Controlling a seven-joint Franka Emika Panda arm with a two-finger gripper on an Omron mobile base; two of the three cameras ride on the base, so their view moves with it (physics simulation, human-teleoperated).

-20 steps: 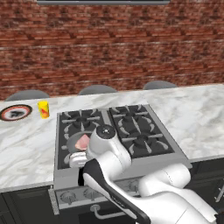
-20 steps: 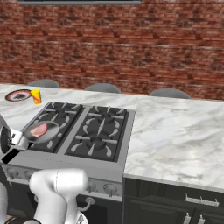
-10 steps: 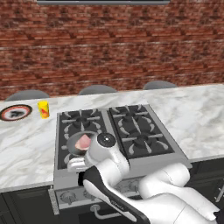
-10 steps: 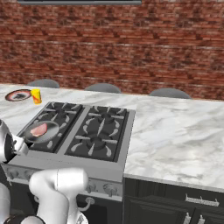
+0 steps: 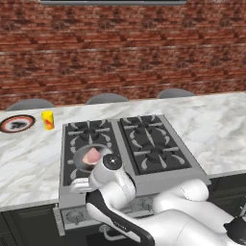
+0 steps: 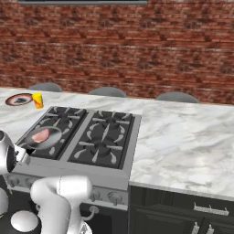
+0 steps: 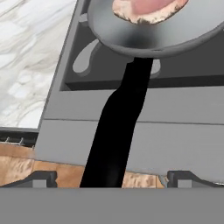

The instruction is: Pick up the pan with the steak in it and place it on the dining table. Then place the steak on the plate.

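Hand view shows your gripper [image 7: 109, 177] spread wide astride the pan [image 7: 153, 37]'s black handle, probably aligning to grasp; the steak [image 7: 148, 8] sits inside.

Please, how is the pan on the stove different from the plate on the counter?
The pan is plain grey metal; the plate has a red-orange rim and a dark centre. The pan has a long black handle; the plate has none. The pan holds the steak; the plate carries no food. The pan sits on a burner, the plate on marble. Both are round and shallow.
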